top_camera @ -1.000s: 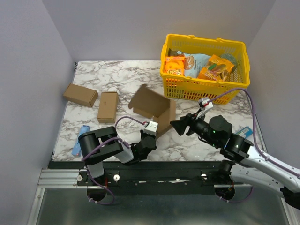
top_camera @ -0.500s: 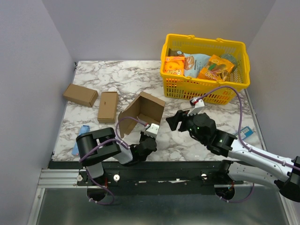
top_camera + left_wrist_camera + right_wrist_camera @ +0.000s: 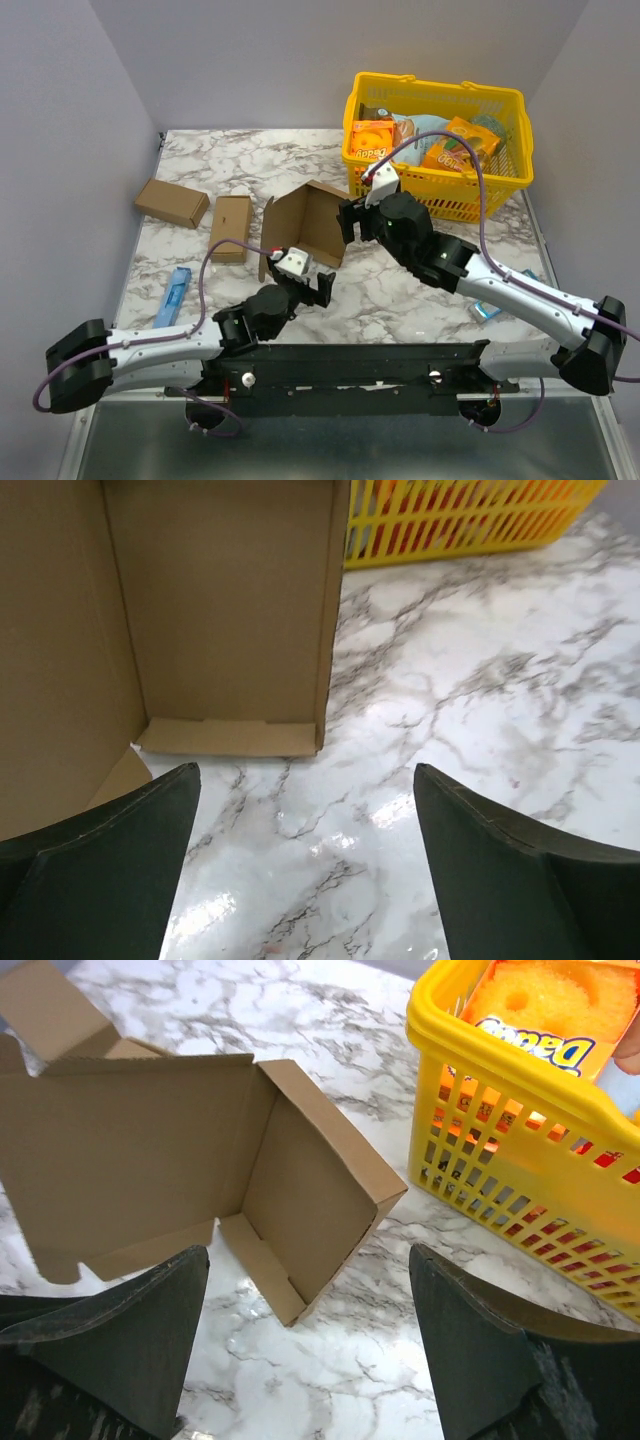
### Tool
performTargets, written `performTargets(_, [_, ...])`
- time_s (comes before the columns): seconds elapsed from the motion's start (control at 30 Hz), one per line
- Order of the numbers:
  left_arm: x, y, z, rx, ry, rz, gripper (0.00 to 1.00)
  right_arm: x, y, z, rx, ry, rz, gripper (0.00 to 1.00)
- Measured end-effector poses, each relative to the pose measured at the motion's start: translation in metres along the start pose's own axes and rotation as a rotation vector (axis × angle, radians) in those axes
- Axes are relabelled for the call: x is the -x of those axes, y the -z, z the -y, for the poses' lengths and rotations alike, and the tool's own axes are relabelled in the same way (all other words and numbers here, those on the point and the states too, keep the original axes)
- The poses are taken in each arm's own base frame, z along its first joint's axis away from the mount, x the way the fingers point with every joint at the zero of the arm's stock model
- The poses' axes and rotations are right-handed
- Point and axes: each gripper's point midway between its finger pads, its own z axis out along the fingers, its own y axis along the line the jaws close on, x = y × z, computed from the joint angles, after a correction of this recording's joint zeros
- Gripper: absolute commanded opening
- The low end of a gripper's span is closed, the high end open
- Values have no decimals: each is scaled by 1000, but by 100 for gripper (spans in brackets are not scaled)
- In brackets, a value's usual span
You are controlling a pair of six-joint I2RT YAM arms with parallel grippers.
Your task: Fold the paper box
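Observation:
The paper box (image 3: 305, 222) stands on the marble table as an open brown cardboard shell with its hollow facing the arms. My left gripper (image 3: 315, 288) sits just in front of its near edge, open and holding nothing. The left wrist view has the box's inner walls (image 3: 220, 610) ahead of the spread fingers (image 3: 100, 860), and only bare marble lies between the left gripper's (image 3: 305, 770) tips. My right gripper (image 3: 346, 222) hovers at the box's right side, open and empty. Below and ahead of the right gripper (image 3: 308, 1251) are the box's corner and side panel (image 3: 310, 1200).
A yellow basket (image 3: 420, 190) of packaged goods stands at the back right, close behind the right gripper. Two small closed cardboard boxes (image 3: 172, 202) (image 3: 230, 227) lie at the left. A blue item (image 3: 175, 296) lies near the left front edge. A small packet (image 3: 485, 310) lies at the right.
My left gripper has gone from shut to wide open and its arm has stretched out. The box has shifted left and turned. My right arm has swung up to the box's right side, jaws widening.

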Motion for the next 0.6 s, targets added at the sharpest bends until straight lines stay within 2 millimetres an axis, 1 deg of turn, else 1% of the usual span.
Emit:
performTargets(0.03, [11,5,-2,-17,18,15,98,0,-6,-1,3,12,-13,88])
performTargets(0.1, [27,11,-12,-21,45,30,99,-6,-18,1,-3,27,-46,88])
performTargets(0.2, [51,18,-37,23,77,43,99,-16,-28,3,1,32,-87,88])
performTargets(0.27, [69,25,-50,51,93,62,99,-21,-31,3,10,28,-105,88])
performTargets(0.4, [99,36,-72,96,119,108,99,-24,-30,-2,38,9,-117,88])
performTargets(0.47, [105,33,-84,129,125,110,99,-24,-28,-4,52,-7,-119,88])
performTargets(0.53, [99,22,-96,161,115,69,99,-26,-25,-4,61,-19,-121,88])
performTargets(0.6, [93,12,-103,177,105,20,99,-29,-21,-4,68,-34,-127,88])
